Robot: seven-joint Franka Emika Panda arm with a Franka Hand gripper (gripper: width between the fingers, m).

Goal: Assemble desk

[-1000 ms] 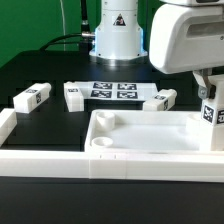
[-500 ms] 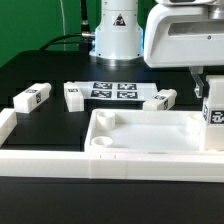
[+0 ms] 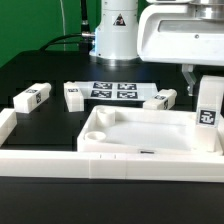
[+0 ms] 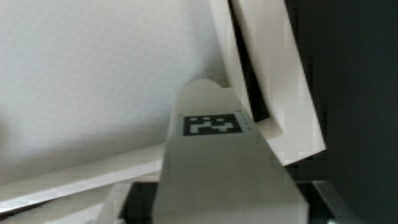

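The white rimmed tabletop lies underside up just behind the front wall, with round corner sockets. My gripper is shut on a white square leg and holds it upright at the tabletop's corner on the exterior view's right. The leg's lower end is hidden behind the rim. In the wrist view the tagged leg fills the gap between my dark fingers, the gripper over the tabletop's corner rim. Three loose legs lie behind.
The marker board lies flat behind the tabletop. A long low white barrier wall runs along the front and turns up at the exterior view's left. The arm's white base stands at the back.
The gripper with the leg has moved toward the exterior view's left. The tabletop has slid a little leftward with it.
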